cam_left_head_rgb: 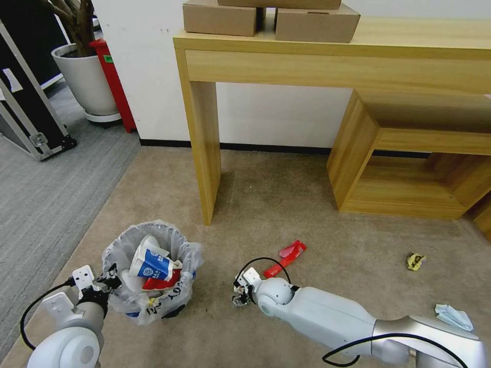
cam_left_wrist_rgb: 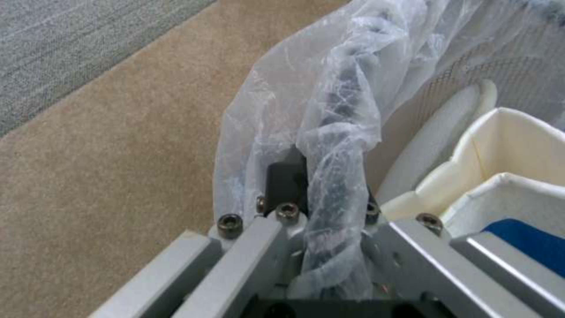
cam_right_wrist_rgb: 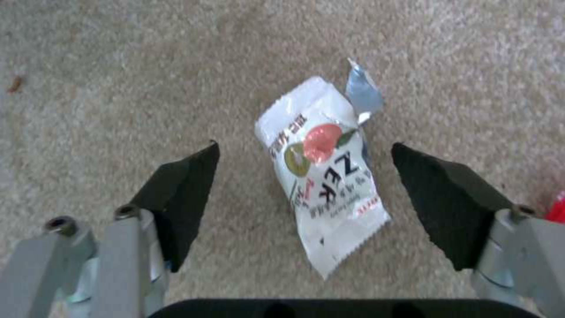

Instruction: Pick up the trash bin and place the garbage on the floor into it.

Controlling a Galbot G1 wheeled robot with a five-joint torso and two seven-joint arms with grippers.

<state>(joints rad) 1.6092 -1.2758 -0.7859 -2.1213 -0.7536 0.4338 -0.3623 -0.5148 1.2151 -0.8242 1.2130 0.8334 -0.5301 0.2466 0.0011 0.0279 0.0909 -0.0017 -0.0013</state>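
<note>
Carpet [cam_left_head_rgb: 286, 204], beige, with one trash bin [cam_left_head_rgb: 153, 271] standing at its left part, near the leg of a wooden desk [cam_left_head_rgb: 327, 51]. The bin wears a crinkled clear bag [cam_left_wrist_rgb: 329, 115] and holds two paper cups [cam_left_head_rgb: 149, 263], a red wrapper and white slipper parts. The left gripper [cam_left_head_rgb: 105, 283] is clamped on the bin's rim, bag plastic pinched between its fingers [cam_left_wrist_rgb: 285, 183]. The right gripper [cam_right_wrist_rgb: 303, 194] hangs low over the carpet, just right of the bin, with its two black pads [cam_right_wrist_rgb: 182, 194] spread wide and holding nothing; one white snack packet [cam_right_wrist_rgb: 326, 185] lies flat between them, untouched. Three more pieces of litter lie loose on the carpet: one red wrapper [cam_left_head_rgb: 289, 254] near the right gripper, one yellow scrap [cam_left_head_rgb: 416, 261] farther right, one light-blue mask [cam_left_head_rgb: 454, 317] beside the right arm. Three cardboard boxes [cam_left_head_rgb: 220, 18] sit on the desk.
</note>
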